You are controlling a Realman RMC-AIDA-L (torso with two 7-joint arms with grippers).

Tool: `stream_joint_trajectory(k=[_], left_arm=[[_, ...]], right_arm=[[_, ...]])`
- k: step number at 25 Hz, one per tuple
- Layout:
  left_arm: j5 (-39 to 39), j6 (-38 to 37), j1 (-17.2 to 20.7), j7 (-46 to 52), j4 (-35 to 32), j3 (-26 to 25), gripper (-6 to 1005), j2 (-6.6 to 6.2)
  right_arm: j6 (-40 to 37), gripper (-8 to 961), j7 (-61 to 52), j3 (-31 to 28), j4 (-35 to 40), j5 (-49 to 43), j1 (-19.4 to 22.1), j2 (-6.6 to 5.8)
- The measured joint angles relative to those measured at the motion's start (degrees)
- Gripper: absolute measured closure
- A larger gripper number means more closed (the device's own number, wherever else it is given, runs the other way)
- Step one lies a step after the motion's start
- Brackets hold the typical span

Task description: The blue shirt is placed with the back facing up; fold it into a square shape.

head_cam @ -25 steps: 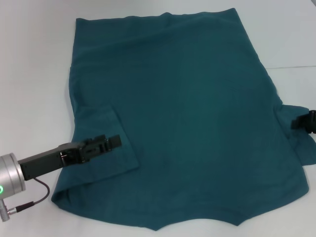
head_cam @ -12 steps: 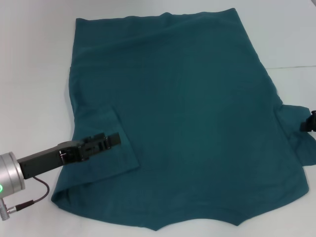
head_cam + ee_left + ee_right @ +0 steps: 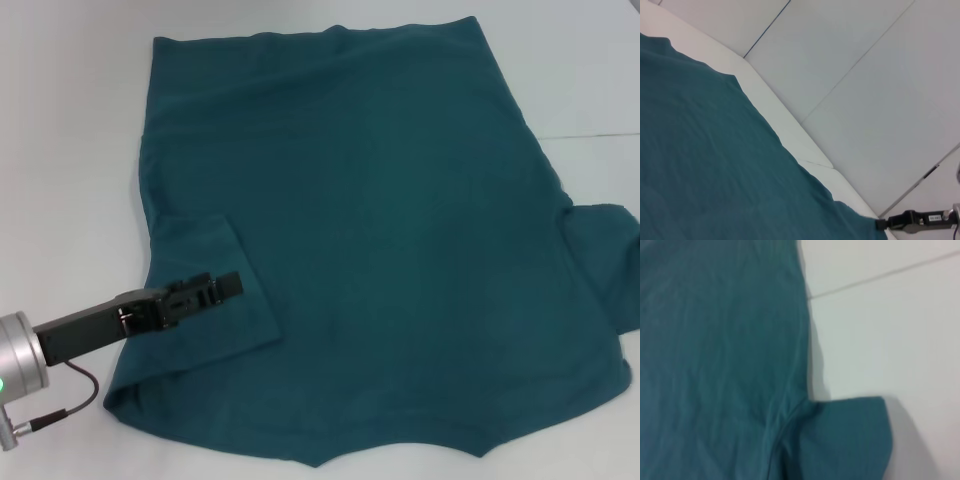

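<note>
- The blue shirt (image 3: pixel 370 230) is spread back-up across the white table (image 3: pixel 70 130), hem far from me, collar near.
- Its left sleeve (image 3: pixel 215 295) is folded in onto the body; the right sleeve (image 3: pixel 600 245) is still sticking out.
- My left gripper (image 3: pixel 228 286) hovers over that fold (can't tell whether it's open). Clipping the fold would probably flip it back.
- My right gripper's out of sight.

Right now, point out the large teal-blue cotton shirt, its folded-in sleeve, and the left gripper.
blue shirt (image 3: pixel 380 230): head view, middle of back.
folded-in sleeve (image 3: pixel 205 245): head view, flap over body.
left gripper (image 3: pixel 228 285): head view, tip.
</note>
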State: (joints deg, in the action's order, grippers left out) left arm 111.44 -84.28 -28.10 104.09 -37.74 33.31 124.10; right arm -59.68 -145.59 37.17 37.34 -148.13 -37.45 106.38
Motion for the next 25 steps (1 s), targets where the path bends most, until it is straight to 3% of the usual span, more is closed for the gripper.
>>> stream_joint_trajectory(k=[11, 25], left_arm=[[-0.1, 0.3, 0.2, 0.0, 0.8, 0.0, 280, 0.00], [-0.1, 0.6, 0.3, 0.0, 0.8, 0.0, 279, 0.09]], right_arm=[[0.1, 953, -0.2, -0.1, 1.4, -7.7, -4.0, -0.10], [-3.4, 952, -4.6, 0.0, 3.9, -9.1, -5.0, -0.37]])
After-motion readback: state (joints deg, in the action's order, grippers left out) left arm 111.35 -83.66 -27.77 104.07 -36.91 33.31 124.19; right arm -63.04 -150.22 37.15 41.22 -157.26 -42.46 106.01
